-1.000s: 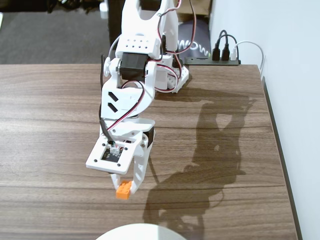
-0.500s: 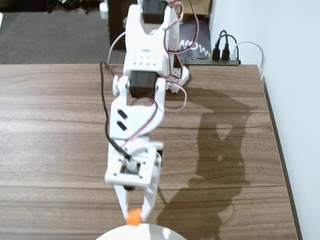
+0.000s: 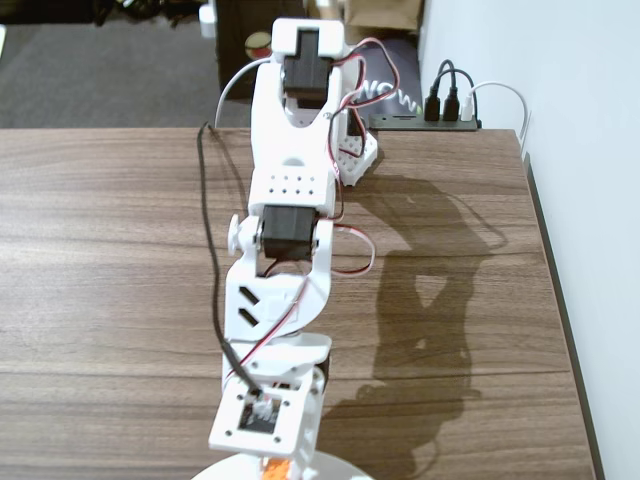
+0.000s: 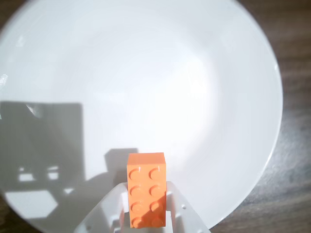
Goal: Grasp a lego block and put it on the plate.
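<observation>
Change: since the earlier frames we see the arm [image 3: 290, 240] stretch farther toward the near edge of the counter [image 3: 100, 260], carrying the brick from above bare wood to above the plate.
Claw: in the wrist view the claw [image 4: 146, 213] is closed on the lego block [image 4: 146, 190], its white fingers [image 4: 177, 206] pressed against the brick's two long sides.
Lego block: orange, studs facing the wrist camera, long axis pointing away from the claw; in the fixed view we see only a sliver of it [image 3: 276, 469] under the wrist.
Plate: white and round, filling most of the wrist view [image 4: 146, 73]; the brick sits over its lower middle. We cannot tell whether brick and plate touch.
Shadow: the arm's dark outline falls on the plate's left half.
</observation>
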